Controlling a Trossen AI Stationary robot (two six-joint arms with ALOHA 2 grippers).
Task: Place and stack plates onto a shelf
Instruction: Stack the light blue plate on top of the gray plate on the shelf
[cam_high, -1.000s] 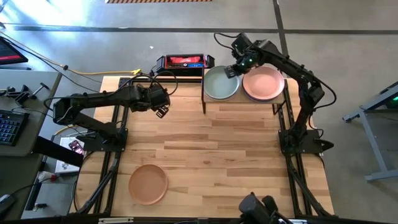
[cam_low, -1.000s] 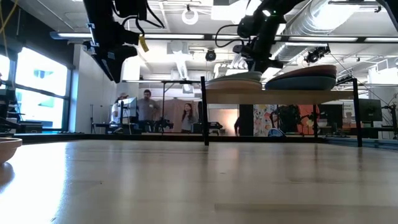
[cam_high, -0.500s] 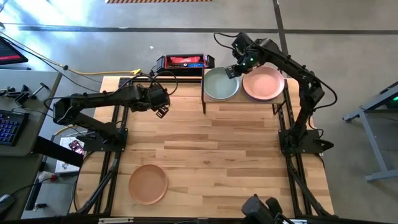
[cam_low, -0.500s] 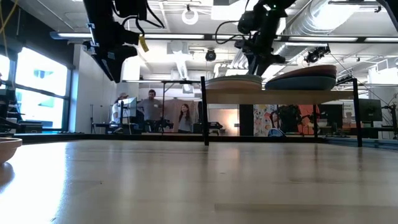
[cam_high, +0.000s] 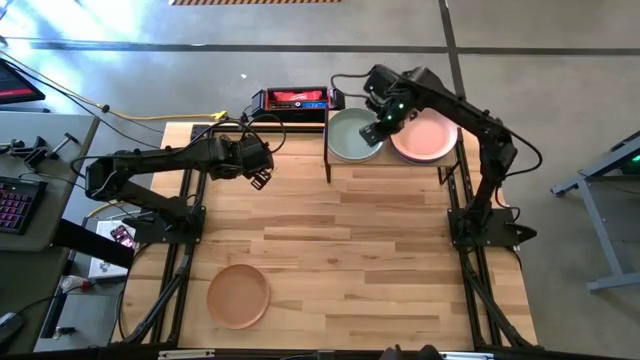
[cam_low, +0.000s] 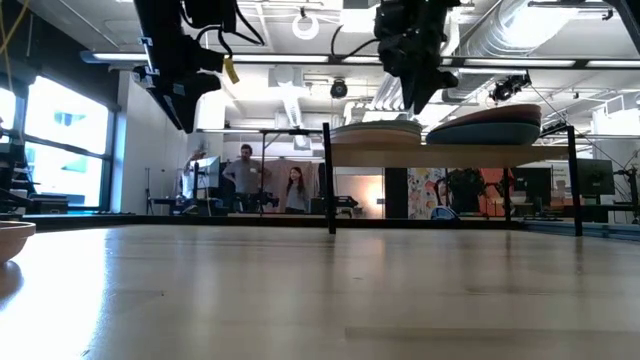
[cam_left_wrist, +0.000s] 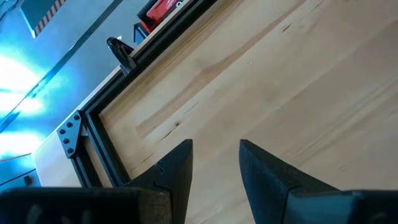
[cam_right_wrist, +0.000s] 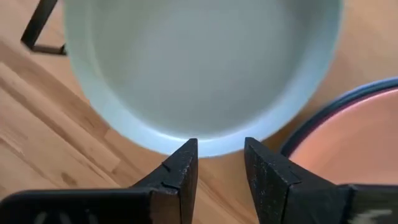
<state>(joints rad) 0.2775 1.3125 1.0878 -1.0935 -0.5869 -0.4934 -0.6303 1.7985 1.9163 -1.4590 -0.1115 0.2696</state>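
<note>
The shelf (cam_high: 391, 161) stands at the table's far right. On it lie a sage green plate (cam_high: 352, 137) and, to its right, a pink plate (cam_high: 428, 138) on top of a darker one. My right gripper (cam_high: 374, 131) hangs open just above the sage plate's near right rim (cam_right_wrist: 205, 147), clear of it, as the low view (cam_low: 414, 100) also shows. A peach plate (cam_high: 238, 296) lies flat near the table's near left corner. My left gripper (cam_high: 262, 178) stays open above the far left of the table, with nothing between its fingers (cam_left_wrist: 216, 155).
A red and black box (cam_high: 295, 98) sits just past the table's far edge, left of the shelf. The shelf's black legs (cam_high: 328, 166) stand on the tabletop. Bare wood lies between the peach plate and the shelf. People (cam_low: 240, 172) stand in the room beyond.
My right gripper has let go of the sage plate's rim, risen off it and swung a little toward the table's near edge, tipping more steeply downward. The sage plate stays where it was on the shelf.
</note>
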